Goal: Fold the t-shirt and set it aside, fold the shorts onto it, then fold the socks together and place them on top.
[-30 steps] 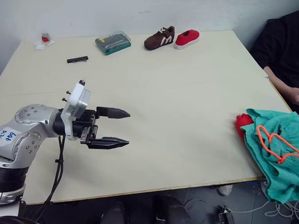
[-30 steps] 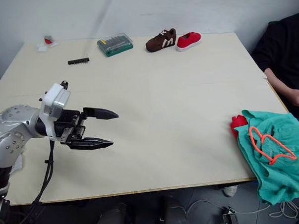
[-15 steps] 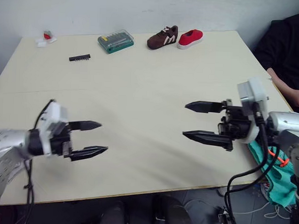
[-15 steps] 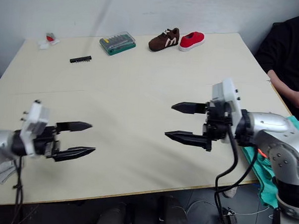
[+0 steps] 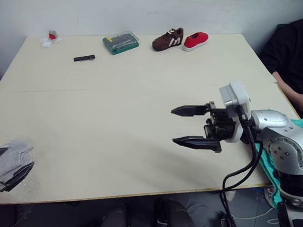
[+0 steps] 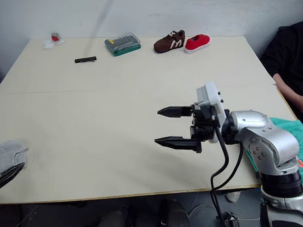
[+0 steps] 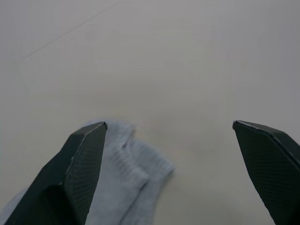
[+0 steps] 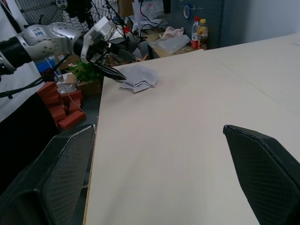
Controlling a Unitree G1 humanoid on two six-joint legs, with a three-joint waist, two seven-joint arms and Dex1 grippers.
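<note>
Pale wood covers the table [image 5: 116, 107], whose broad middle lies bare. Half a second ago both arms hung over that middle; now the left arm has dropped back to the near left corner, about 8 o'clock, while the right gripper [image 5: 190, 127] has slid inward to about 4 o'clock, fingers well apart over bare wood and holding nothing. A second ago the teal shorts [image 6: 291, 130] and a red bunch of t-shirt lay heaped on the right edge at 3 o'clock; the right arm now covers most of that heap, leaving a strip of teal. Judging from this, the shirt and shorts are already folded and set aside, and the socks, next in the order, are not in hand.

Grey socks [image 5: 11, 155] lie at the near left corner with the left gripper [image 7: 171, 129] above them. The head views show dark fingertips against the knit, not their gap. The left wrist view settles it: fingers wide apart, one over the socks, the other over bare table, nothing gripped. The right wrist view looks across at that same corner.

At 12 o'clock sit a brown shoe [image 5: 168, 39], red shoe [image 5: 196, 40] and green bit case [image 5: 120, 42].
</note>
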